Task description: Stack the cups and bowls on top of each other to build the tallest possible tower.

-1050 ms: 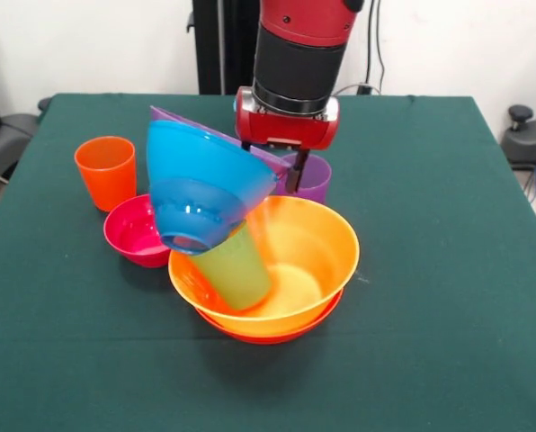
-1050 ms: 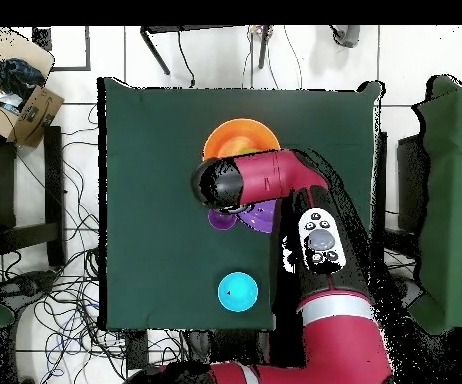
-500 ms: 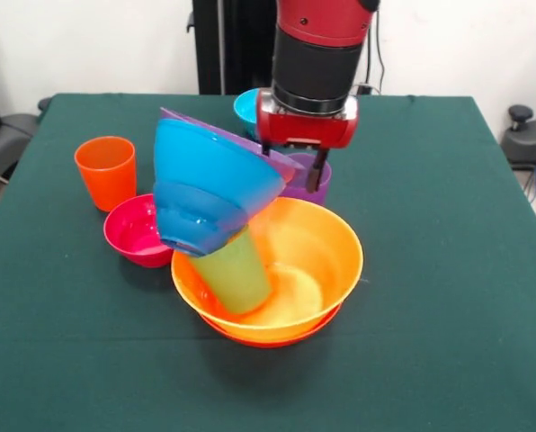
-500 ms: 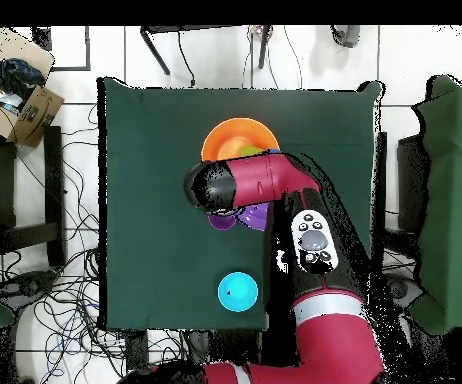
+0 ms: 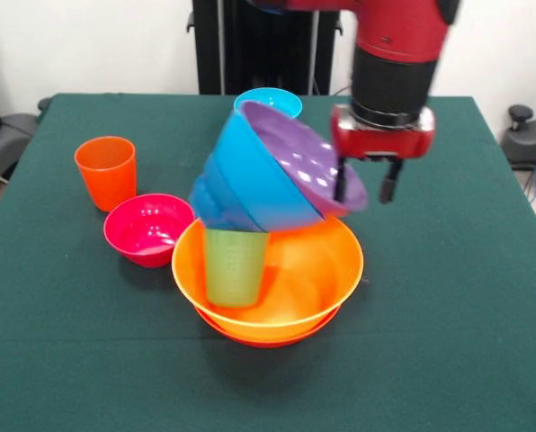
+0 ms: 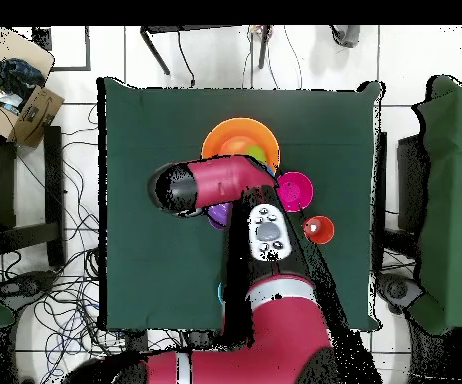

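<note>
My hand (image 5: 365,184) is open beside the tilted purple bowl (image 5: 306,162); I'd level it on the lime green cup (image 5: 235,265) first.

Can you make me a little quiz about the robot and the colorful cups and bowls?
1. True or false: the orange cup stands alone on the table.
2. What sits upright inside the yellow-orange bowl? A) lime green cup B) magenta bowl C) cyan bowl
3. Fill in: the purple bowl nests in the tilted ____ bowl.

Key: 1 true. 2 A. 3 sky-blue.
</note>
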